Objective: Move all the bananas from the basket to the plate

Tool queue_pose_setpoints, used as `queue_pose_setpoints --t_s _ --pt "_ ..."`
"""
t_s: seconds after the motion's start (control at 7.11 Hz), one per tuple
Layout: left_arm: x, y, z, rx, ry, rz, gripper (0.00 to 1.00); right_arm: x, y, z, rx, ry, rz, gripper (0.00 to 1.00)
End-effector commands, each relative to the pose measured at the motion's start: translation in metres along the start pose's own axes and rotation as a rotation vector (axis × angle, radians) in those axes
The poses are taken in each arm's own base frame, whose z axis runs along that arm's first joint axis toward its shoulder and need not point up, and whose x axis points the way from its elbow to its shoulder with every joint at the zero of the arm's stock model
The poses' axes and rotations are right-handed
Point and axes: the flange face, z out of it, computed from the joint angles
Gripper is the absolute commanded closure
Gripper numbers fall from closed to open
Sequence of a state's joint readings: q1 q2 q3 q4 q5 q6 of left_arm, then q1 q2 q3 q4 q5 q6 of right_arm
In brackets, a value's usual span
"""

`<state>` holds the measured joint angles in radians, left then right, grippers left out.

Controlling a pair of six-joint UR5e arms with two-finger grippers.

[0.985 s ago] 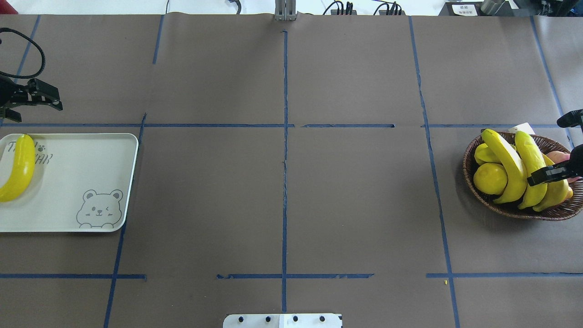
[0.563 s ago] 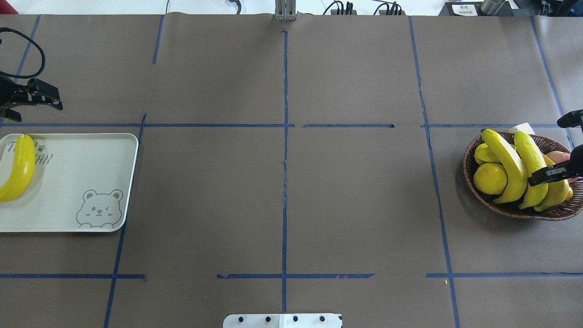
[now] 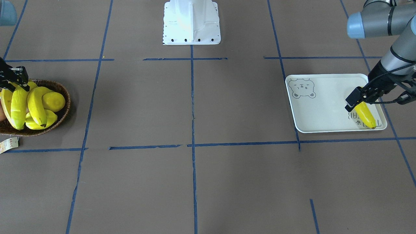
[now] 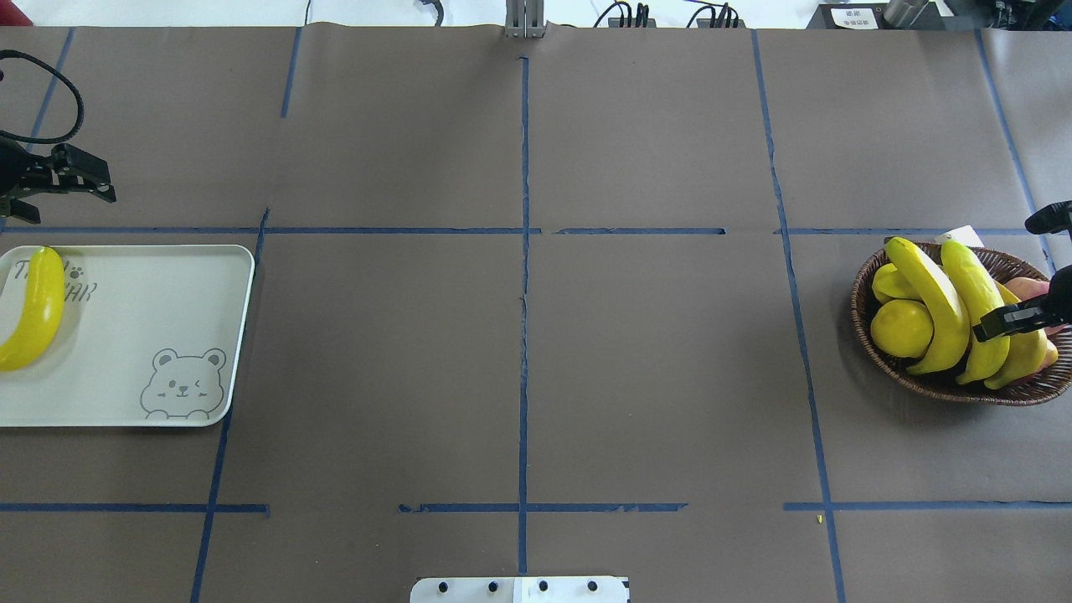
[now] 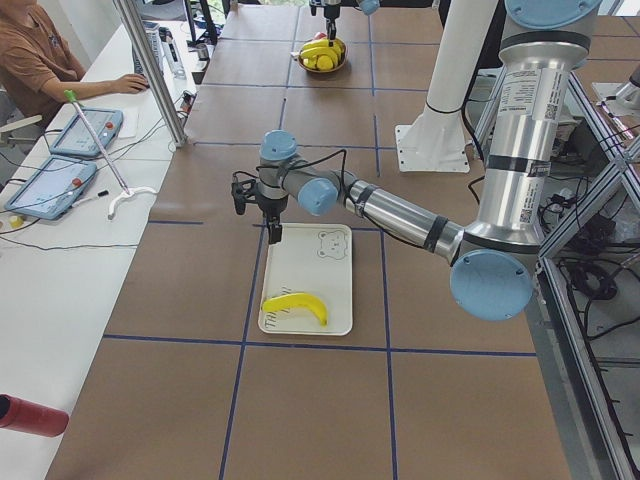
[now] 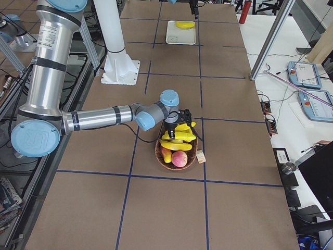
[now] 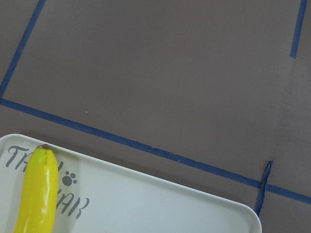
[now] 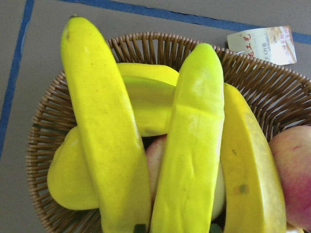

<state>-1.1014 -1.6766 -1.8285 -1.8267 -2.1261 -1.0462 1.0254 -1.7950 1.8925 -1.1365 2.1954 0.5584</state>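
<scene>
Four smooth, curved bright-yellow bananas (image 4: 930, 301) show from overhead. Three lean side by side in one oval dark-brown woven wicker basket (image 4: 930, 383) at 3 o'clock on the brown paper-covered table (image 4: 636, 352). One banana (image 4: 33, 310) lies on the flat white rectangular plate with rounded corners (image 4: 151, 301) at 9 o'clock. One round yellow lemon (image 4: 900, 328) sits at the trio's 9 o'clock. The left gripper (image 4: 105, 186), at the plate's 11 o'clock, has its fingers spread and holds nothing. The right gripper (image 4: 1001, 322) hangs over the middle banana; I cannot tell whether it pinches it.

Front-facing, basket and plate swap to 9 and 3 o'clock.

From the right end, one rosy round apple (image 6: 179, 158) fills the basket's 6 o'clock.

The right wrist view shows ribbed weave, waxy skins and one paper tag (image 8: 262, 44) at 1 o'clock.
</scene>
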Motion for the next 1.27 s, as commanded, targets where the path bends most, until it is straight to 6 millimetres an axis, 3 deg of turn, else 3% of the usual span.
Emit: queue_pose_setpoints --t_s 0.0,0.14,0.56,0.84,0.99,1.13 --pt "0.001 0.001 -0.002 0.001 0.002 0.002 0.0 0.009 0.001 -0.011 0.015 -0.001 0.022 1.0" --pt "0.002 0.001 -0.002 0.002 0.004 0.003 0.0 0.016 0.007 -0.022 0.023 -0.011 0.035 1.0" --pt "0.002 0.002 -0.004 0.001 0.006 0.003 0.0 0.031 0.013 -0.087 0.043 -0.224 0.116 1.0" --pt "0.003 0.003 -0.005 0.003 0.012 0.009 0.0 0.018 0.02 -0.103 0.056 -0.248 0.092 1.0" --pt "0.013 0.004 -0.006 0.002 0.024 0.021 0.0 -0.002 -0.003 -0.107 0.084 -0.248 0.046 1.0" --pt "0.048 0.009 -0.008 0.0 0.059 0.066 0.0 -0.044 -0.042 -0.115 0.117 -0.284 -0.027 1.0"
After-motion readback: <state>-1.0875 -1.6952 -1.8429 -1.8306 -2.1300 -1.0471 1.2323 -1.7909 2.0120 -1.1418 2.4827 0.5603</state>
